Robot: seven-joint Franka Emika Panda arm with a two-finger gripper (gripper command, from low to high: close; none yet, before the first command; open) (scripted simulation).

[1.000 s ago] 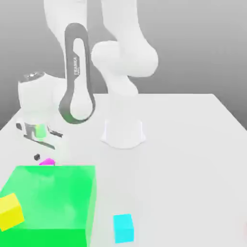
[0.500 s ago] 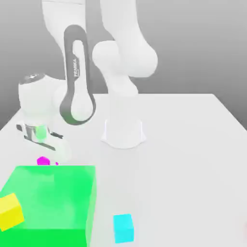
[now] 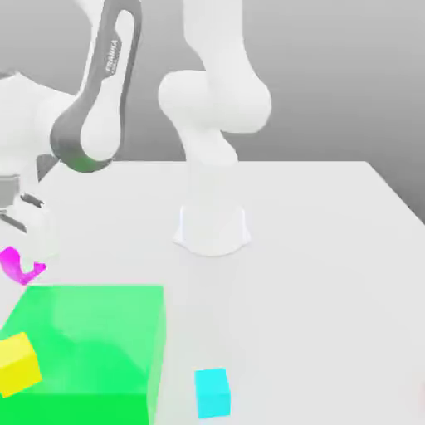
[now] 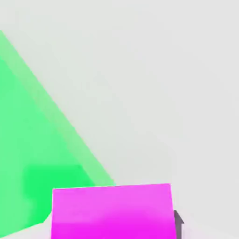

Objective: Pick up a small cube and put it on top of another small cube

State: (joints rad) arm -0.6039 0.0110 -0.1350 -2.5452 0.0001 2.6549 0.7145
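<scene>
The small cube (image 3: 12, 264) is bright magenta and hangs at the exterior view's far left, just above the table and beyond the big green block's (image 3: 91, 349) back left corner. My gripper (image 3: 15, 253) is shut on it, under the white hand. In the hand view the magenta cube (image 4: 112, 212) sits close up, with one dark fingertip (image 4: 178, 223) against its side, and the green block (image 4: 32, 154) and white table lie below. A small yellow cube (image 3: 17, 363) rests at the green block's left front. A small cyan cube (image 3: 212, 392) lies on the table right of the block.
The arm's white base (image 3: 212, 228) stands mid-table behind the block. Its grey-and-white links (image 3: 95, 108) lean toward the exterior view's left. White table surface (image 3: 332, 274) spreads to the right, with a red sliver (image 3: 422, 390) at the right edge.
The gripper closed on the magenta cube beside the green block. The hand then swung toward the exterior view's left edge, carrying the cube with it.
</scene>
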